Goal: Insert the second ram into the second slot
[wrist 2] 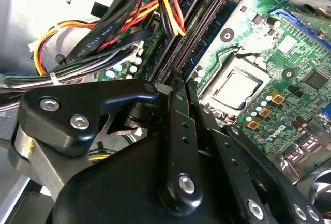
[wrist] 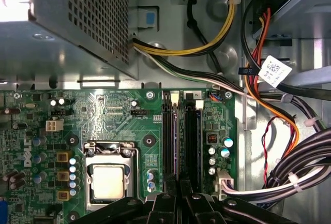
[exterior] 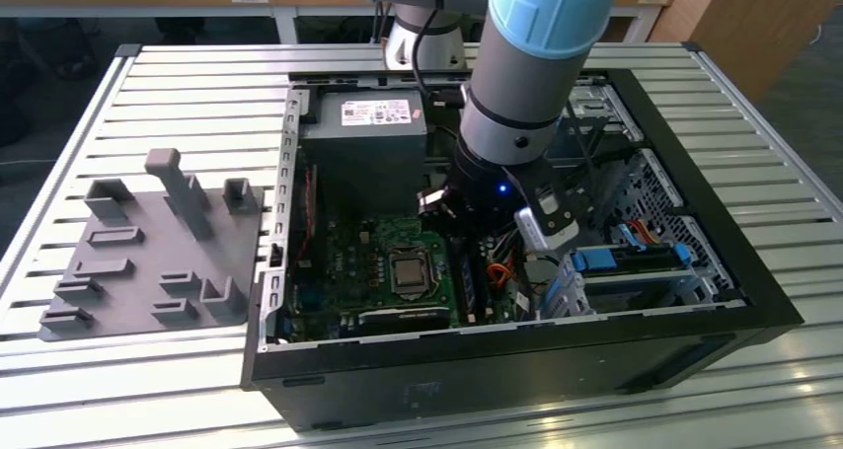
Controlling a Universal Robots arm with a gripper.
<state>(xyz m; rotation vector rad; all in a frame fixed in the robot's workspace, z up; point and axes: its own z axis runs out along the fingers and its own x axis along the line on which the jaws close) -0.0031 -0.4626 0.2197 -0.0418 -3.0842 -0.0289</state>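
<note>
My gripper [wrist 2: 182, 81] reaches into the open computer case [exterior: 658, 331], low over the motherboard [wrist: 114, 115]. Its fingers [wrist: 170, 203] are shut together. Their tips sit around the middle of the two long memory slots [wrist: 181, 131], which lie beside the processor socket [wrist: 108, 180]. A dark blue-green stick with chips [wrist 2: 207, 43] stands on edge in the slot closer to the socket. The other slot [wrist: 192, 136] looks dark, and I cannot tell whether the second ram is in it. Nothing shows between the fingers.
Bundled black, yellow and red cables [wrist 2: 129, 22] hang close beside the slots. The grey power supply [exterior: 362, 143] and the drive cage with blue clips [exterior: 633, 266] flank the arm. A grey fixture plate [exterior: 145, 247] lies on the slatted table at the exterior view's left.
</note>
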